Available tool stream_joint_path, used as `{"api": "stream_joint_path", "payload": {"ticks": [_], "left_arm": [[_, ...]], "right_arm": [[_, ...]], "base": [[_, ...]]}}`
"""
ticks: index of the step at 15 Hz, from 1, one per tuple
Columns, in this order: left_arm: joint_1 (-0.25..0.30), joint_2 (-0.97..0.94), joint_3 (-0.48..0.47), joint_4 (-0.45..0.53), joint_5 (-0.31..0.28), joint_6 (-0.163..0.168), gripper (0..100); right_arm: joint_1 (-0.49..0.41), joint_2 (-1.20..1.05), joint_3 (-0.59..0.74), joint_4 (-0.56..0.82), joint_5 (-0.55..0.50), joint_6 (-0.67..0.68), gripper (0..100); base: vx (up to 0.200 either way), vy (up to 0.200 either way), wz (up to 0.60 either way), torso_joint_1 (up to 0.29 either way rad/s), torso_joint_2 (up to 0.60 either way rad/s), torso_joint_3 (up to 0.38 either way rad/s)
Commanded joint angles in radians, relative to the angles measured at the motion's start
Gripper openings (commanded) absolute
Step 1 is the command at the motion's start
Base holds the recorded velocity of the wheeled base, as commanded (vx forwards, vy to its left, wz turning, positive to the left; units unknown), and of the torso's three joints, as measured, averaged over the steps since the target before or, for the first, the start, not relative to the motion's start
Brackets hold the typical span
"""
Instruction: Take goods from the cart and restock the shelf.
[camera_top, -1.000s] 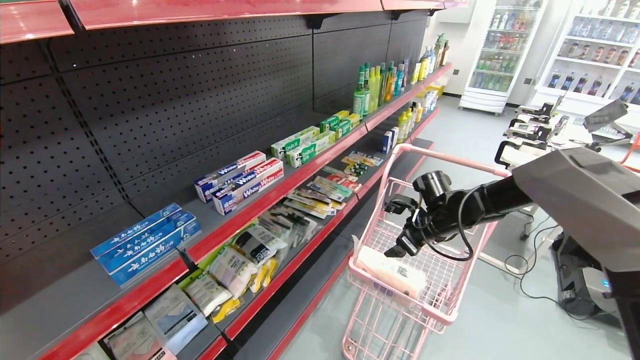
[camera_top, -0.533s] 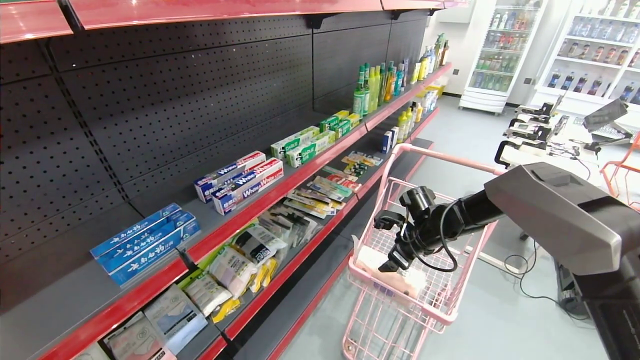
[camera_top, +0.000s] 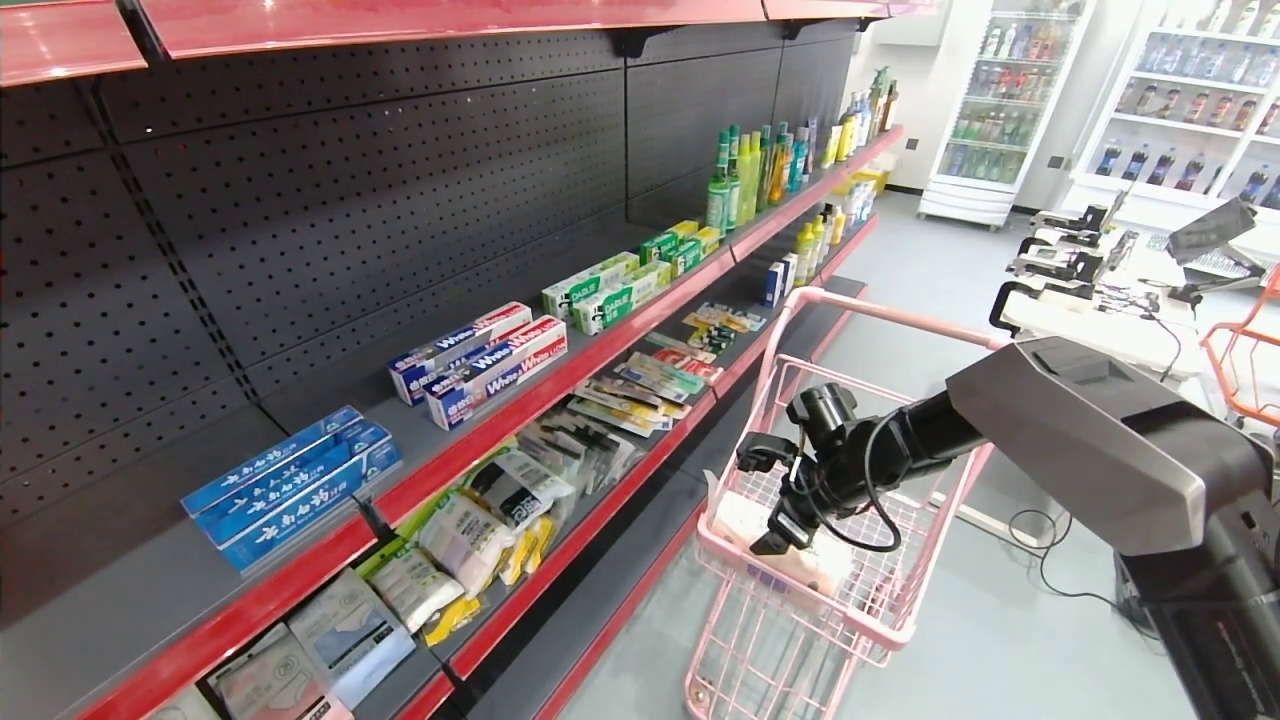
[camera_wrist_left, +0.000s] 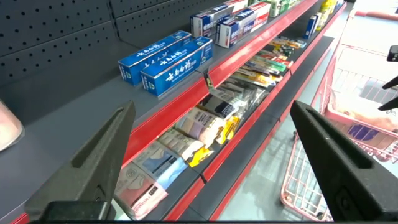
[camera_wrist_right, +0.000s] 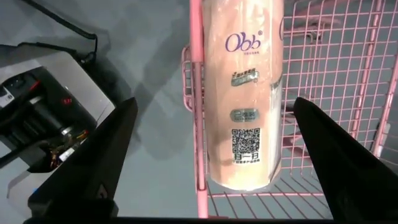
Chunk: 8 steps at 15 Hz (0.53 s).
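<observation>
Your shelf (camera_top: 120, 600) carries blue boxes (camera_top: 290, 487), white boxes (camera_top: 480, 362), green boxes (camera_top: 605, 285) and bottles (camera_top: 745, 175) on its upper tier, with pouches (camera_top: 470, 530) on the tier below. Beside it on the floor (camera_top: 1000, 640) you have the pink cart (camera_top: 880, 630), one wrapped pack (camera_wrist_right: 245, 106) lying in its basket.

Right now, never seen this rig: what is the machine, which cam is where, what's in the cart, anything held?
It is a two-armed robot on wheels, standing in a shop aisle. The wide picture comes from a camera on its head, looking down at the shelf and the pink cart. The other two come from cameras on its wrists; the dark wedges at their sides are each gripper's own fingers. The right gripper hangs open over the cart's basket, above a pale pink wrapped pack that lies along the cart's rim. The left gripper is open too, facing the shelf with its blue boxes and, one level down, bagged goods. Neither gripper holds anything.
</observation>
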<state>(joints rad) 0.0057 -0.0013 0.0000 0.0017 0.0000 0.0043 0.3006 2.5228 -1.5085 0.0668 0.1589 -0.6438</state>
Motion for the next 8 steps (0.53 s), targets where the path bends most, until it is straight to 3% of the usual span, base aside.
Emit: {"api": "stream_joint_path", "payload": {"ticks": [1,8], "left_arm": [[0.0,0.001,0.0,0.0,0.0,0.0,100],[0.0,0.001,0.0,0.0,0.0,0.0,100]], "right_arm": [[-0.002,0.004,-0.01,-0.001,0.001,0.0,100],[-0.023,0.004,-0.035,-0.001,-0.025,-0.036,100]], "base": [[0.0,0.0,0.0,0.0,0.0,0.0],[0.0,0.0,0.0,-0.081,0.16,0.086]]}}
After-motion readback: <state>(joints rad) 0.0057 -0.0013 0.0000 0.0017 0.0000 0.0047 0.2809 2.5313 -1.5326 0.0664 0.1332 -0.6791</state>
